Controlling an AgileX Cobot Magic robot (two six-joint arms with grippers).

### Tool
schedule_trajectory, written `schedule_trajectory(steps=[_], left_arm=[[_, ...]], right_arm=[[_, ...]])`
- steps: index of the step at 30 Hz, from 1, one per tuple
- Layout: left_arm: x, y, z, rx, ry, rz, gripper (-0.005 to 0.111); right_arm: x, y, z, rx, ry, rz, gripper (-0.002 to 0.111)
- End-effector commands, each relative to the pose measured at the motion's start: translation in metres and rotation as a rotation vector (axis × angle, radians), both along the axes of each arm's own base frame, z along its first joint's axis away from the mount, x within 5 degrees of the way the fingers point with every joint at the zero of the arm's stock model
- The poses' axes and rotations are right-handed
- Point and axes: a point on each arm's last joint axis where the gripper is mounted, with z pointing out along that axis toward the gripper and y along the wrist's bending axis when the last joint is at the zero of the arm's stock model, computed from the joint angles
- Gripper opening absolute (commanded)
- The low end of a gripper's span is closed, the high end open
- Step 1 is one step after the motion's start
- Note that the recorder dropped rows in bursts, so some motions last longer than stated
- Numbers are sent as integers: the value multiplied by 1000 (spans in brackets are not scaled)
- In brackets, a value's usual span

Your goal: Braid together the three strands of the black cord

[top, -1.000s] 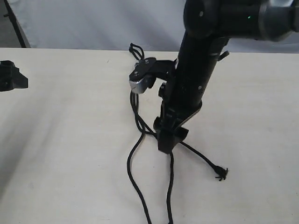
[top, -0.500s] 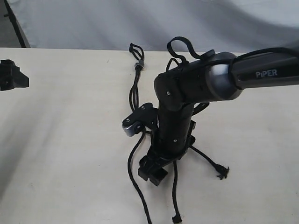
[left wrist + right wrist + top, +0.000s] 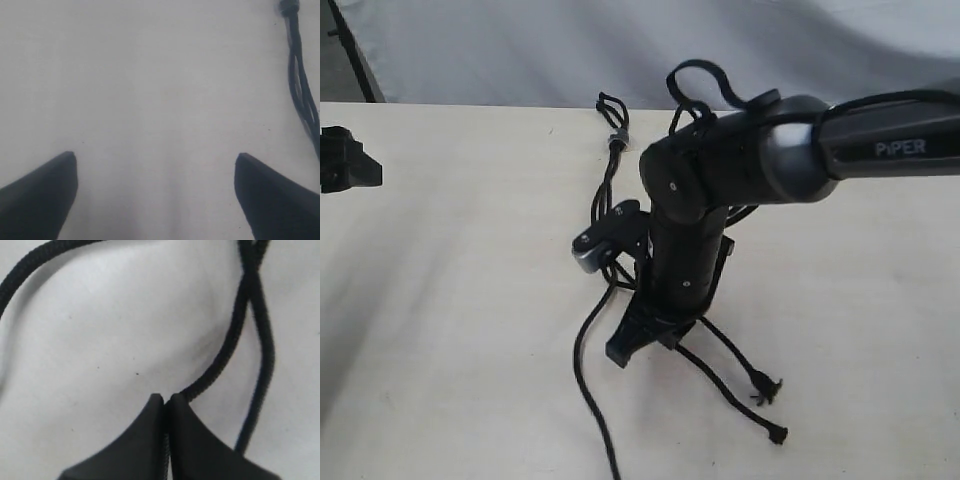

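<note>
On the pale surface (image 3: 440, 300) in the exterior view lies one black cord (image 3: 610, 190), its single grey band (image 3: 616, 138) at the far end with short loops (image 3: 609, 103) beyond it. From the band the three strands (image 3: 582, 350) run toward the near edge. One swings left and leaves the picture at the near edge. The other two come out to the right from under the right arm (image 3: 740, 165) and end in a frayed tip and a small blunt knob, near each other. The right gripper (image 3: 638, 338) points down at the surface where the strands spread apart.

In the left wrist view the left gripper (image 3: 156, 160) hangs over bare surface with its two jaws standing wide and nothing between them. The cord's strands run along one edge of the picture, close together, too blurred to count.

In the right wrist view the right gripper's two jaws are pressed together at the tips. Three lengths of strand show: one curves away on its own, and two cross just beyond the jaws. One of the crossing pair runs right up to the closed tips and disappears there; whether it is pinched cannot be told.
</note>
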Motion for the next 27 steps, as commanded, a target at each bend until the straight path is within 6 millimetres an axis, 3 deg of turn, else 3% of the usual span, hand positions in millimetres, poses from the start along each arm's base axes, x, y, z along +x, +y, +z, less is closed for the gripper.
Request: schedule_trajectory(steps=[1,4,7,12,20,22,26,27], left_arm=[[-1,0,2,-3,-8,3,80],[-1,0,2,-3,-8,3,80],[0,0,2,-9,-10,7,80],[0,-1,2,-13,-13,6,80],[0,-1,2,-11,-14,4,80],[0,-1,2,-11,-14,4,80],[0,-1,2,-11,-14,4,80],[0,-1,2,-11,-14,4,80]], right_arm=[[4,1,28,40,-58,-40,22],[3,0,25,29,-47,-40,43],[2,-1,20,18,-36,-40,57],[-1,0,7,-6,13,-47,60],[-14,-3,-40,-77,114,-18,59],[-16,-5,-46,-103,145,-7,49],[-24,-2,-45,-147,177,56,0],[-26,1,-40,-144,171,79,1]])
